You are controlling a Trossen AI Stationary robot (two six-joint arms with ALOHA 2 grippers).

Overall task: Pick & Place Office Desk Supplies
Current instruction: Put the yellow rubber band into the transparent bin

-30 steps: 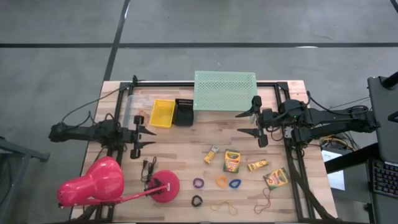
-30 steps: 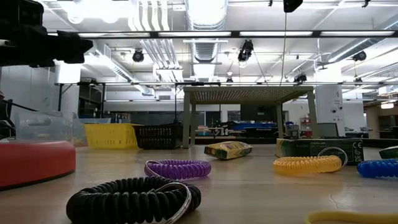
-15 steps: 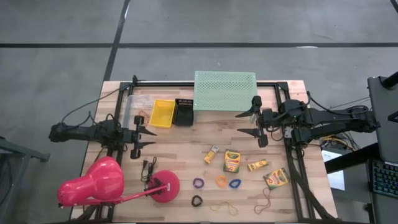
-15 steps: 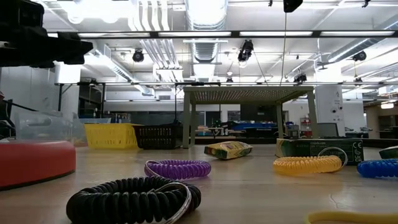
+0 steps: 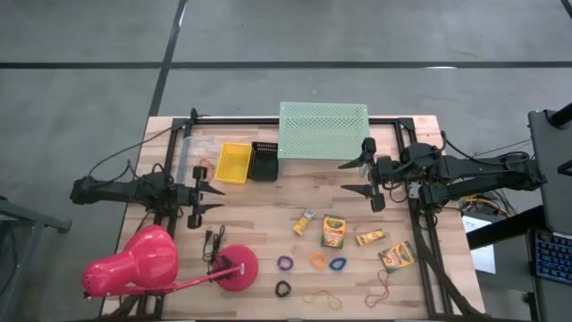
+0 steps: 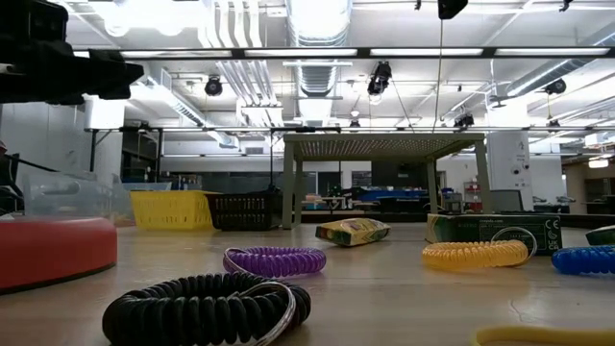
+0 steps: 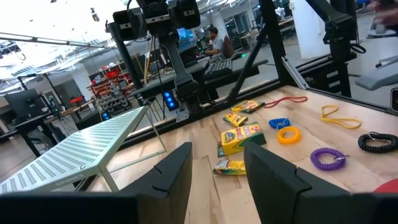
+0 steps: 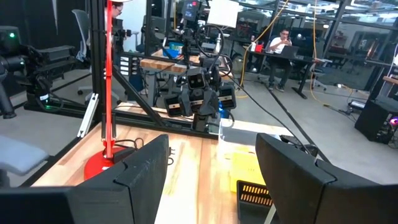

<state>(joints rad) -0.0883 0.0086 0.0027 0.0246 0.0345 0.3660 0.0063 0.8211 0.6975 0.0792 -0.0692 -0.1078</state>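
Nothing had moved since the earlier frames; both arms hovered, left gripper (image 5: 207,200) and right gripper (image 5: 355,178) with fingers open and empty. Crayon boxes (image 5: 333,231) and ring loops (image 5: 285,263) lay untouched on the tabletop (image 5: 259,215); seemingly before the first pick, which called for a descent.

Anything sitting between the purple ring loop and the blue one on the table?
Yes. In the high view the orange ring loop lies between the purple ring loop and the blue ring loop, with bare wood on either side of it.
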